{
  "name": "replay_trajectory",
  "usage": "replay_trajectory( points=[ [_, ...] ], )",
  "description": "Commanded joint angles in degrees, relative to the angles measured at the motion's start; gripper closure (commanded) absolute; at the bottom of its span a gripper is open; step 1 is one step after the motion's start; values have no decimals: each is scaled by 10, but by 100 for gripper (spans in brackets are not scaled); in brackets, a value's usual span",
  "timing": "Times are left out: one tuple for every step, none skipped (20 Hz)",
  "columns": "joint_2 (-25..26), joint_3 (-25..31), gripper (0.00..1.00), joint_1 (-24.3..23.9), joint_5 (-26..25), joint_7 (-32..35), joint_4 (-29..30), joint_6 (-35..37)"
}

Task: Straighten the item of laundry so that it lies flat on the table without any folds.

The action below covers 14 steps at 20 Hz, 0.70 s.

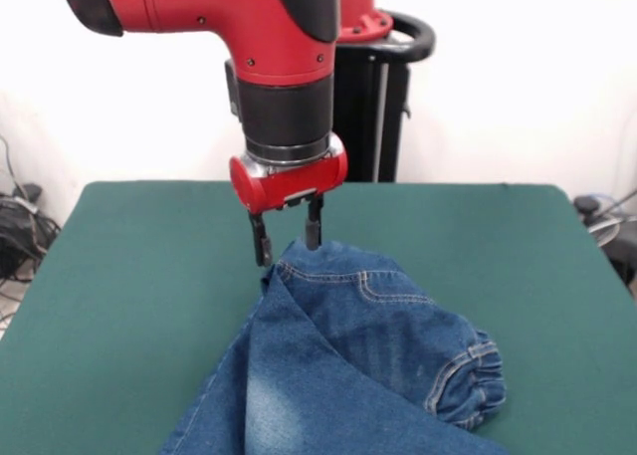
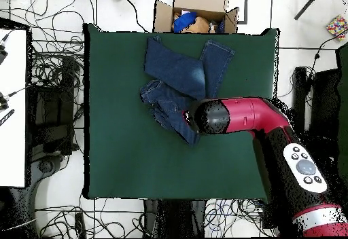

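Note:
The item of laundry is a pair of blue denim jeans, bunched and folded on the green table. Its waistband curls at the right and a leg runs off the front view's lower edge. My gripper hangs at the cloth's far raised edge. It is open, with one finger on each side of that edge. In the overhead view the jeans lie on the table with both legs spread toward the upper edge. There the red arm covers the gripper and part of the cloth.
A cardboard box holding several items sits just beyond the table's upper edge in the overhead view. Cables cover the floor all around. A white surface stands to the left. The black pedestal rises behind the table.

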Motion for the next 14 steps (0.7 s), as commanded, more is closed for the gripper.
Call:
replay_trajectory(
  points=[
    [62, 15, 0, -6, -5, -24, -21, -1],
    [78, 14, 0, -8, -11, -26, -26, -13],
    [93, 11, 0, -6, -20, -26, -34, -24],
    [104, 9, 0, -4, -26, -24, -38, -34],
    [112, 7, 0, -3, -32, -22, -42, -42],
    [117, 5, 0, -1, -36, -20, -45, -46],
    [118, 5, 0, -1, -37, -18, -45, -48],
    [119, 7, 0, -1, -37, -18, -45, -47],
    [119, 7, 0, -1, -37, -17, -46, -46],
    [119, 8, 0, -1, -37, -16, -47, -44],
    [120, 8, 0, -1, -38, -16, -49, -43],
    [121, 9, 0, -2, -39, -19, -50, -43],
    [122, 9, 0, -3, -39, -22, -52, -42],
    [123, 11, 0, -6, -39, -25, -52, -42]
  ],
)
